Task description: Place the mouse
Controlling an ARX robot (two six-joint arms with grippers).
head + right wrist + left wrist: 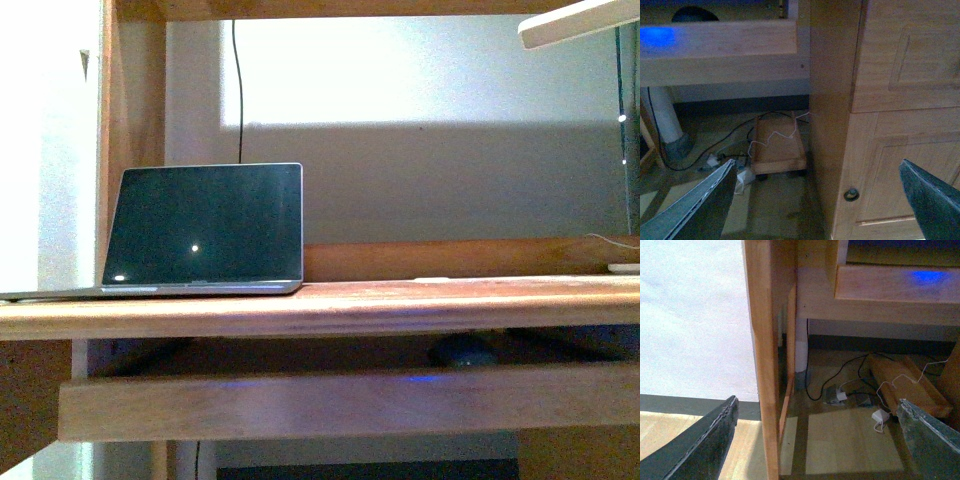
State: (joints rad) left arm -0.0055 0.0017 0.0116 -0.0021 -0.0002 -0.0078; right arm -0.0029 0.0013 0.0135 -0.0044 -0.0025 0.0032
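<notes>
Wooden furniture against a pale wall fills the front view. A broad surface (pixel 420 300) runs across the middle of the frame. An open laptop (pixel 205 225) stands on it at the left, its screen dark. Below the surface, a pull-out shelf (pixel 300 400) crosses the lower part of the frame, with a faint blue glow on its front rail. The mouse (pixel 462 350) lies on that shelf, right of centre, in the shadowed gap between the surface and the rail. Only its dark rounded top shows, and it is well apart from the laptop. Neither arm appears in this view.

In the left wrist view, the left gripper (pixel 816 405) is spread wide with nothing between its fingers. Beyond it are a wooden upright (pixel 762 355) and the floor under the shelf, where a small white plug (pixel 880 416) lies.

The right gripper (pixel 817 162) is likewise spread and empty. It faces a panelled cabinet door (pixel 900 150), and a low wooden trolley (pixel 777 147) sits on the floor beside the cabinet. In this view the mouse (pixel 692 14) shows as a dark hump behind the shelf's rail, well apart from the gripper.
</notes>
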